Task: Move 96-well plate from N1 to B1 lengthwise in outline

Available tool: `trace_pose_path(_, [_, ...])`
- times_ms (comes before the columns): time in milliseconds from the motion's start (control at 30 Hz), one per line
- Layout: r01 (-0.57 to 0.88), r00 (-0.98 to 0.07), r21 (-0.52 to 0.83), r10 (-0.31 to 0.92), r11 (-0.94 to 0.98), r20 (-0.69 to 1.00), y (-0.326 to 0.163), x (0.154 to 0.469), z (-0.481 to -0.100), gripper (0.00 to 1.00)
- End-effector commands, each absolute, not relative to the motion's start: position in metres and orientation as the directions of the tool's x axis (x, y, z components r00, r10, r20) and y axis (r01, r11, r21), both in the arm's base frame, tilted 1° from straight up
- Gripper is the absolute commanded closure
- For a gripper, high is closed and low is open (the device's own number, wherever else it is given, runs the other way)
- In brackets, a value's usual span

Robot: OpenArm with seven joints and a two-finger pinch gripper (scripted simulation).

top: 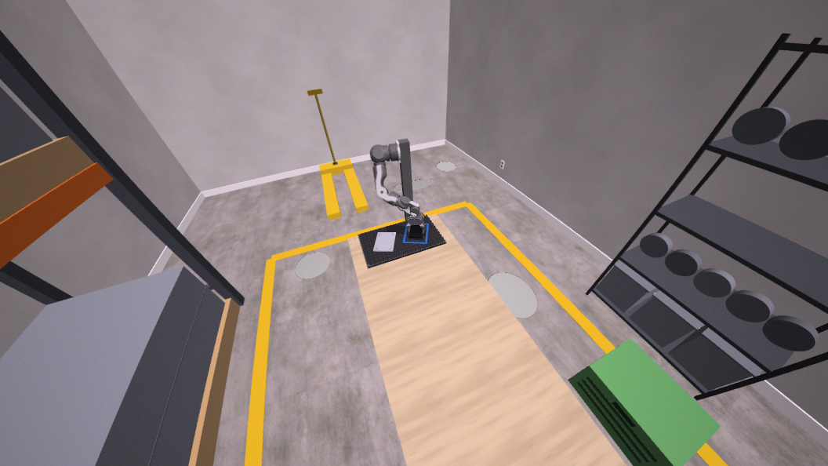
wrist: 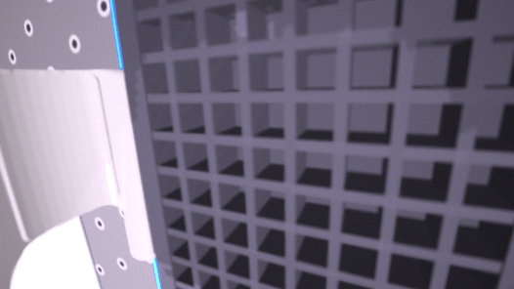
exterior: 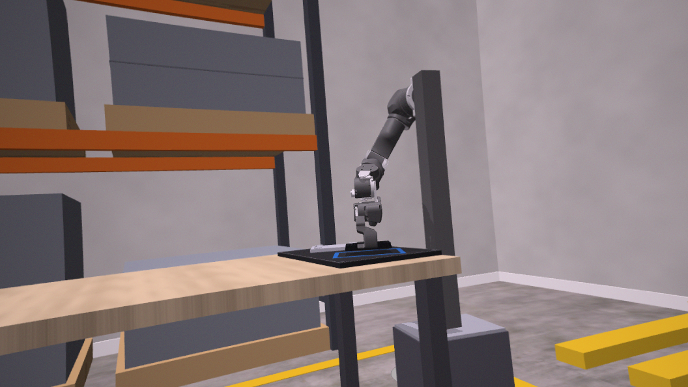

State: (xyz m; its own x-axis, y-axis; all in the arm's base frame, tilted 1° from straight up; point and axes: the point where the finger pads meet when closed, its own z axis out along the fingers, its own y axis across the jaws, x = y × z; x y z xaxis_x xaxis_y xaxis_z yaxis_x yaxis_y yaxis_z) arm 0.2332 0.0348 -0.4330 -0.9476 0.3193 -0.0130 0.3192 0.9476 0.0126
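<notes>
Wrist view: 96-well plate point(wrist: 318, 156) cut off on three edges; one gripper point(exterior: 367, 240) finger in front of it in exterior view.

gripper point(exterior: 368, 239) – plate point(exterior: 367, 245) – blue outline point(exterior: 367, 253)

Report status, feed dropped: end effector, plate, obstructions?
End effector shut on 96-well plate. Plate low at blue outline, not released. Nothing seen blocking it.
</notes>
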Motion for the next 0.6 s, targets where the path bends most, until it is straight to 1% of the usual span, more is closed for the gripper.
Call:
trace_pose_path(0, [0.325,-0.946,0.012,0.325,0.946,-0.015,0.0345,0.2344,-0.4315,1.0])
trace_pose_path(567, [0.32,-0.947,0.017,0.32,0.947,-0.013,0.0362,0.2328,-0.4362,1.0])
